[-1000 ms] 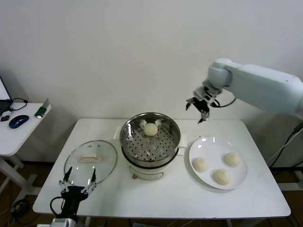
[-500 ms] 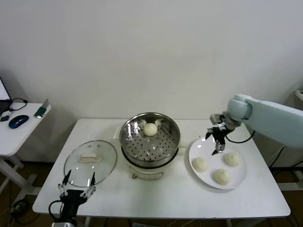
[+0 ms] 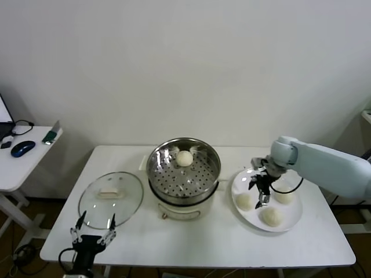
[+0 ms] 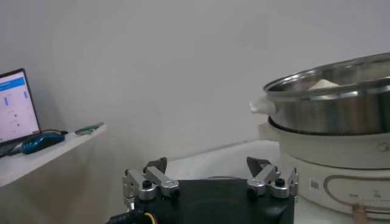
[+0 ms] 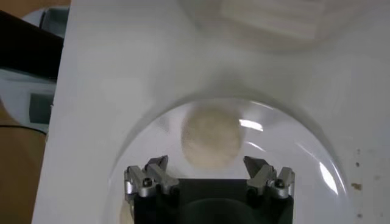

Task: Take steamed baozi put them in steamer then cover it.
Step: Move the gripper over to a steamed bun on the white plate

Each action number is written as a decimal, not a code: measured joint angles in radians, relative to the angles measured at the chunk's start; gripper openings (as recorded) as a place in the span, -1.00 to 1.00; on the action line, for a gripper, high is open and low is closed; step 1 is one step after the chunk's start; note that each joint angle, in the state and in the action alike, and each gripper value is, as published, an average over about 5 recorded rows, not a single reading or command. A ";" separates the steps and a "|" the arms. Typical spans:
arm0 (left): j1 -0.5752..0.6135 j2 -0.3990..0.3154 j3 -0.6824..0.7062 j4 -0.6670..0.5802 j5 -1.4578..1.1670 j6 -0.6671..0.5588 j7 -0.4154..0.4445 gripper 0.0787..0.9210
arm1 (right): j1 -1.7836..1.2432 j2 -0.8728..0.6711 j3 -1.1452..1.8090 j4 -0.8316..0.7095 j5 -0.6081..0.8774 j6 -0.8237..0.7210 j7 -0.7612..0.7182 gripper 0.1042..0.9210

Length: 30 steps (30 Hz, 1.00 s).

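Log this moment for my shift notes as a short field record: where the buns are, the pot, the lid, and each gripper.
buns in steamer: one bun on the perforated tray
buns on plate: three, nearest the pot
steamer: uncovered, mid-table
lid: flat on the table, on the pot's left
plate: on the pot's right
right gripper: open, over the plate, no bun between its fingers
left gripper: open, idle at the table's near edge by the lid

left end effector (image 4: 210, 176) spread open near the steamer (image 4: 332, 122); laptop (image 4: 17, 105) beyond.
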 measured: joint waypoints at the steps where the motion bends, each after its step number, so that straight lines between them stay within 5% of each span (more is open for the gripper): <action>1: 0.000 0.000 0.000 0.001 0.000 0.000 0.000 0.77 | -0.005 0.006 0.002 -0.008 -0.001 0.000 -0.001 0.76; 12: 0.002 0.000 -0.004 0.008 -0.004 -0.003 0.000 0.77 | -0.038 0.057 0.015 -0.070 -0.011 0.002 -0.006 0.76; 30: 0.008 0.001 -0.007 0.005 -0.005 -0.006 -0.001 0.77 | -0.027 0.060 0.009 -0.086 0.004 0.010 -0.014 0.35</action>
